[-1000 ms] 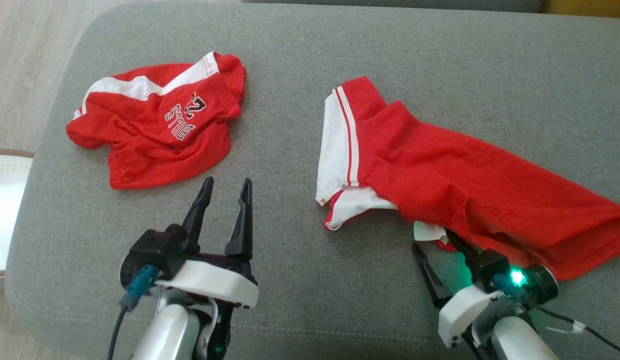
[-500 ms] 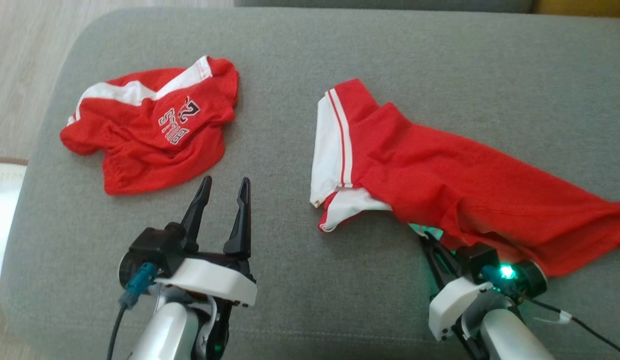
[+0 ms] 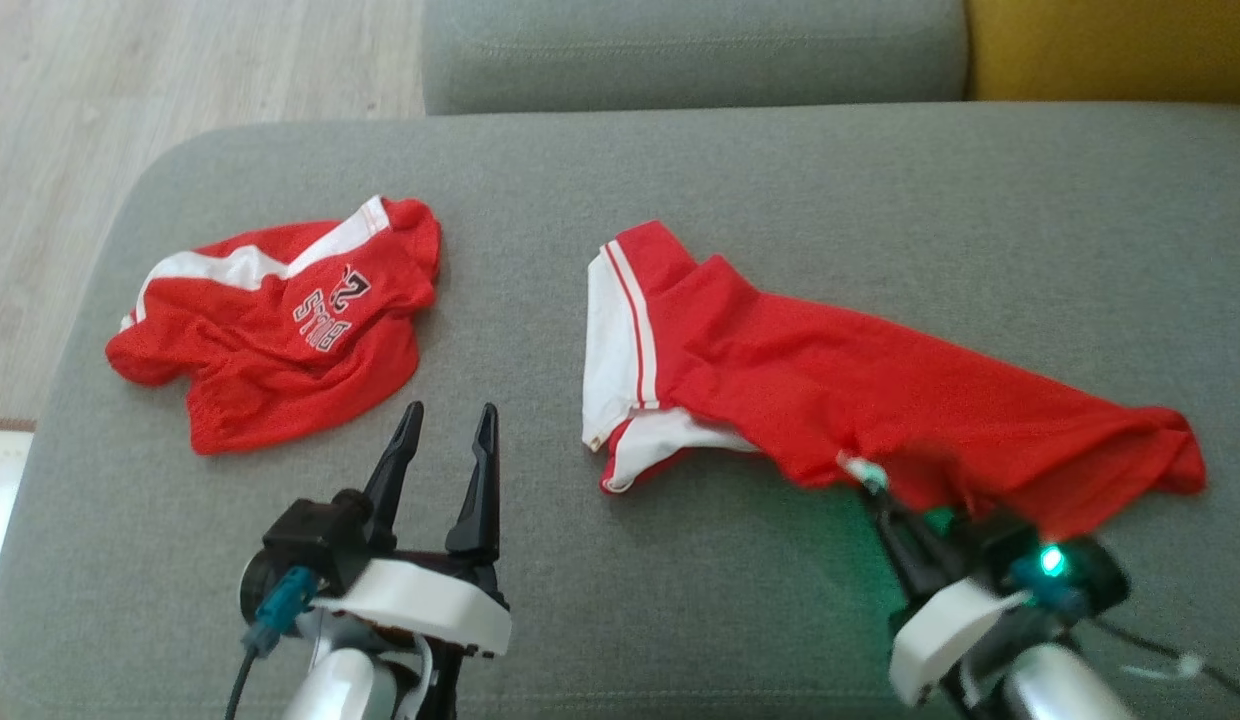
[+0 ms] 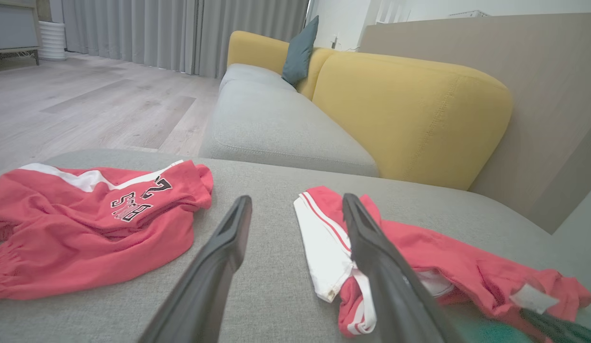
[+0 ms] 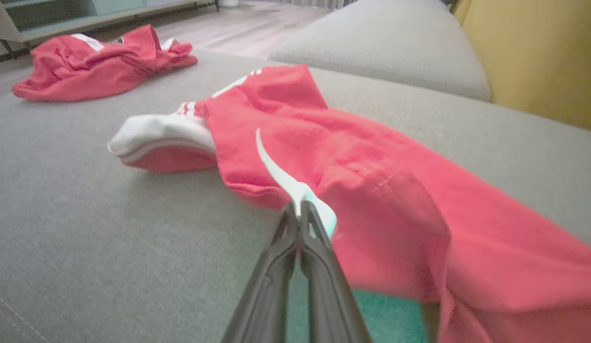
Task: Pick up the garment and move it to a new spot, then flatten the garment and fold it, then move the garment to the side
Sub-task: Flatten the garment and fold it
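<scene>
On the left part of the grey cushion lies a printed red garment, crumpled, with a white stripe and dark letters on top. It is well apart from both grippers.

Near the front edge of the cushion, a little left of its middle, is the left gripper. Its pale forearm comes up from the front edge, and the two dark fingers point straight toward the back of the cushion. The fingers are spread, with nothing between them. In the left wrist view they stand low over the fabric of the cushion; I cannot tell if they touch it.

The garment, red with a white sleeve edge, lies stretched over the right half of the cushion, from its middle toward its right end.

At the front right of the cushion the right arm reaches in at a slant, with a green light shining at the wrist. The right gripper points at the front hem of the garment. Its fingers are pressed together and pinch the white label, which stands up out of their tips. The hem beside it is a little raised and blurred.
</scene>
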Controlling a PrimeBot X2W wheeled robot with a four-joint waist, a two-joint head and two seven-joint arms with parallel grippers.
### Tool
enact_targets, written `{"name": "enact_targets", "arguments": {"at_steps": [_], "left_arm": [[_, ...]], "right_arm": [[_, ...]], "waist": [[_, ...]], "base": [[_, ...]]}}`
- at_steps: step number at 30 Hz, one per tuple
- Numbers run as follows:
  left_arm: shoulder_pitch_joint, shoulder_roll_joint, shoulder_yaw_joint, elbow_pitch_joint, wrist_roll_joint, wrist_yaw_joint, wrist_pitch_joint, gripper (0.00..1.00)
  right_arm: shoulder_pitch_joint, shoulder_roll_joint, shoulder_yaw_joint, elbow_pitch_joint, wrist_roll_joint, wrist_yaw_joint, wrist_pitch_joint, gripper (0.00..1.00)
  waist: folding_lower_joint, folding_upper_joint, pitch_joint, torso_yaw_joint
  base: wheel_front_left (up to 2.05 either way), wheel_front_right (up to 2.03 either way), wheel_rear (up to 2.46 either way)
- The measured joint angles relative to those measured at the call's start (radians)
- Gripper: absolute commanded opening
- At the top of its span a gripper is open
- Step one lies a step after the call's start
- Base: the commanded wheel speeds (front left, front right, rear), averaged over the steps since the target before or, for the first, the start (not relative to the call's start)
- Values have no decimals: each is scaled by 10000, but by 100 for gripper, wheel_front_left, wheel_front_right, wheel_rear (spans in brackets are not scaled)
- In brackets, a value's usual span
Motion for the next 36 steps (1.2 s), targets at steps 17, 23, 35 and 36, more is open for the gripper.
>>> {"name": "enact_targets", "arguments": {"at_steps": [17, 23, 35, 36], "left_arm": [[-295, 0, -263, -142, -2, -4, 0, 100], [-780, -4, -324, -144, -48, -90, 0, 100], [-1569, -13, -798, -234, -384, -86, -2, 100], [-1609, -13, -842, -247, -387, -86, 0, 100]], "right_arm": [[-2955, -2278, -2775, -2420, 219, 0, 2362, 0], [-4323, -3152, -2679, -1057, 224, 0, 2786, 0], [-7853, -4771, -3053, 2514, -840, 0, 2548, 100], [-7984, -4769, -3120, 2744, -1007, 0, 2441, 100]], "waist": [[0, 0, 807, 568], [1, 0, 1452, 984], [2, 0, 2882, 2189], [3, 0, 2970, 2264]], "base": [[0, 0, 0], [0, 0, 0], [0, 0, 0], [0, 0, 0]]}}
